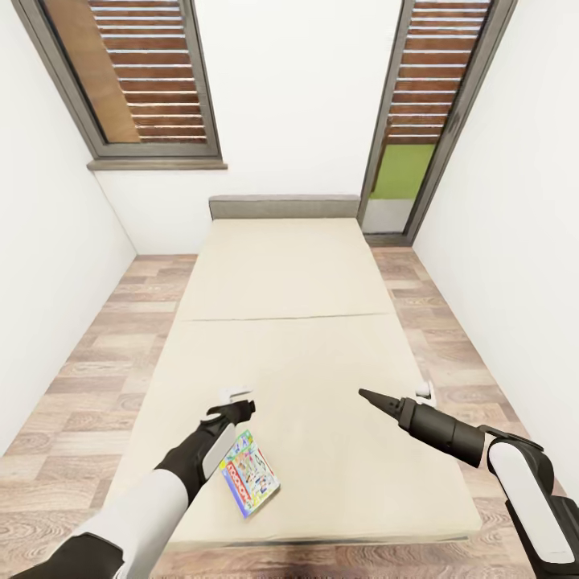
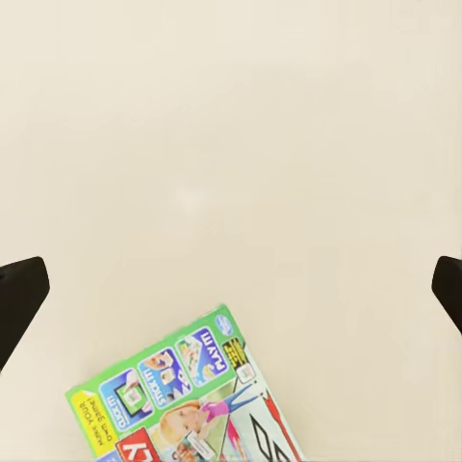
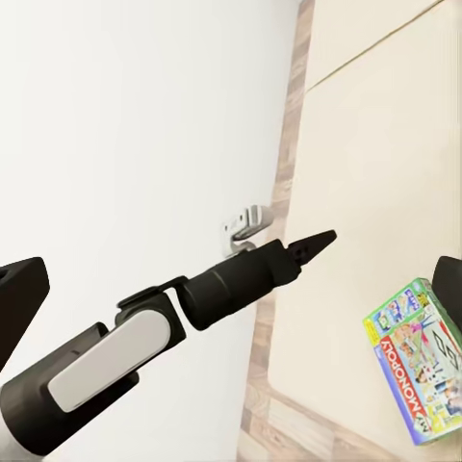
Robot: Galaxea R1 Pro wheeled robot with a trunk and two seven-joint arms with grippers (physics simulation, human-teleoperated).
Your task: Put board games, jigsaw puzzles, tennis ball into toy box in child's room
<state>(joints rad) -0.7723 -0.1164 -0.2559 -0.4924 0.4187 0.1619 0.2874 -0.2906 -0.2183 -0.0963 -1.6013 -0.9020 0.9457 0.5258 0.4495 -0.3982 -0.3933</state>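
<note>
One board game (image 1: 251, 473), a flat box with a white, green and red printed cover, lies on the beige bed (image 1: 281, 322) near its foot. My left gripper (image 1: 240, 400) hovers open just beyond the box's far end, above bare mattress. In the left wrist view the board game (image 2: 183, 395) lies below the open left gripper (image 2: 231, 289). My right gripper (image 1: 394, 392) is open over the bed's right side, well apart from the box. The right wrist view looks across at the left arm and the board game (image 3: 419, 371). The toy box, table, jigsaw puzzles and tennis ball are out of view.
A low grey headboard (image 1: 283, 206) closes the far end of the bed. Wood-plank floor (image 1: 88, 370) runs along both sides between the bed and white walls. Two tall dark-framed windows (image 1: 137, 76) stand in the far wall.
</note>
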